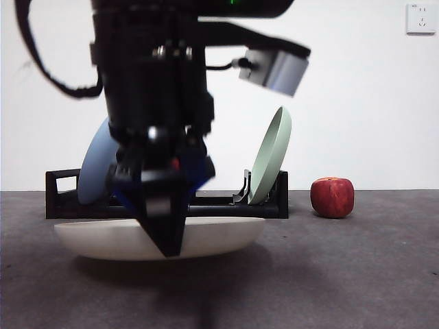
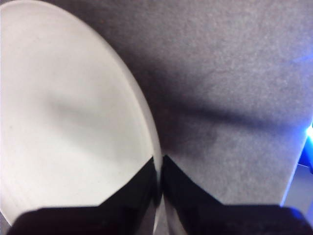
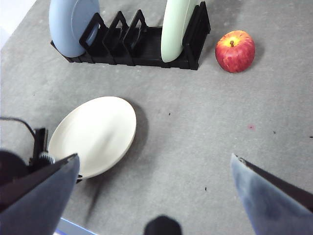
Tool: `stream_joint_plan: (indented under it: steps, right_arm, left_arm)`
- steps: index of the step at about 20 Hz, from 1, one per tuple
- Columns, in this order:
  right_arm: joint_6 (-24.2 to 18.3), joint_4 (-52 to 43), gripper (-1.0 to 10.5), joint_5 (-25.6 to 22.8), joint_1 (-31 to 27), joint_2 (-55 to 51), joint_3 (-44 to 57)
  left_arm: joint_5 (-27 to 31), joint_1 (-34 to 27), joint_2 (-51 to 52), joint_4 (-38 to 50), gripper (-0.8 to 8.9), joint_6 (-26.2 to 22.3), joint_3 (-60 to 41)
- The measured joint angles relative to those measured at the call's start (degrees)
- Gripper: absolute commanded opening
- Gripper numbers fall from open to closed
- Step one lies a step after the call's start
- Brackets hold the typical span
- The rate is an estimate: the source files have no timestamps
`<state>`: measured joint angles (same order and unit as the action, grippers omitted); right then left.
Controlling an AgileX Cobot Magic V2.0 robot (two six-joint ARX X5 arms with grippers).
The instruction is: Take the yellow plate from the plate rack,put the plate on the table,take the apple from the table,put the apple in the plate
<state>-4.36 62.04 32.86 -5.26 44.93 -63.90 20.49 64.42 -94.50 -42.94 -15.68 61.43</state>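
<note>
My left gripper [image 1: 167, 240] [image 2: 159, 161] is shut on the near rim of the yellow plate [image 1: 219, 236] [image 2: 63, 122]. It holds the cream plate nearly flat, low over the table [image 1: 343, 274] in front of the plate rack [image 1: 62, 195]; I cannot tell whether the plate touches the table. The plate also shows in the right wrist view [image 3: 95, 132]. The red apple [image 1: 333, 197] [image 3: 235, 51] stands on the table to the right of the rack [image 3: 142, 49]. My right gripper [image 3: 154, 156] is open and empty, high above the table.
A light blue plate [image 1: 92, 164] [image 3: 73, 24] stands at the rack's left end. A pale green plate [image 1: 271, 154] [image 3: 173, 29] leans at its right end. A white wall with a socket [image 1: 420, 18] stands behind.
</note>
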Motion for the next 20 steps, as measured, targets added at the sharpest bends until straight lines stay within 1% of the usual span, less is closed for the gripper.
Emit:
stream_joint_plan:
  steps: [3,5,8,10,13,14,18,20]
  right_arm:
    - [0.0,0.0,6.3,0.0,0.0,0.0,0.0]
    - [0.0,0.0,6.3,0.0,0.0,0.0,0.0]
    - [0.0,0.0,6.3,0.0,0.0,0.1,0.0]
    - [0.0,0.1,6.3,0.0,0.0,0.2,0.0]
    - [0.0,0.1,6.3,0.0,0.0,0.4,0.0]
    - [0.0,0.2,6.3,0.0,0.0,0.4,0.0]
    - [0.0,0.2,6.3,0.0,0.0,0.4,0.0]
    - [0.0,0.2,6.3,0.0,0.0,0.4,0.0]
  left_arm:
    - [2.9,2.3,0.0,5.1,-0.05,1.4,-2.8]
    - [3.6,3.6,0.0,7.6,-0.06,2.5,-4.5]
    - [3.8,4.4,-0.3,8.0,-0.04,4.8,-5.2]
    - [2.6,4.4,-0.6,8.0,0.13,5.3,-5.2]
    - [0.1,4.3,-0.6,8.9,2.40,5.9,-5.2]
    - [-0.1,4.2,-0.6,9.1,2.81,6.1,-5.2]
    - [-0.7,3.9,-0.6,9.1,2.86,6.8,-5.1]
    - [-0.8,3.9,-0.3,7.3,2.87,7.4,-4.1]
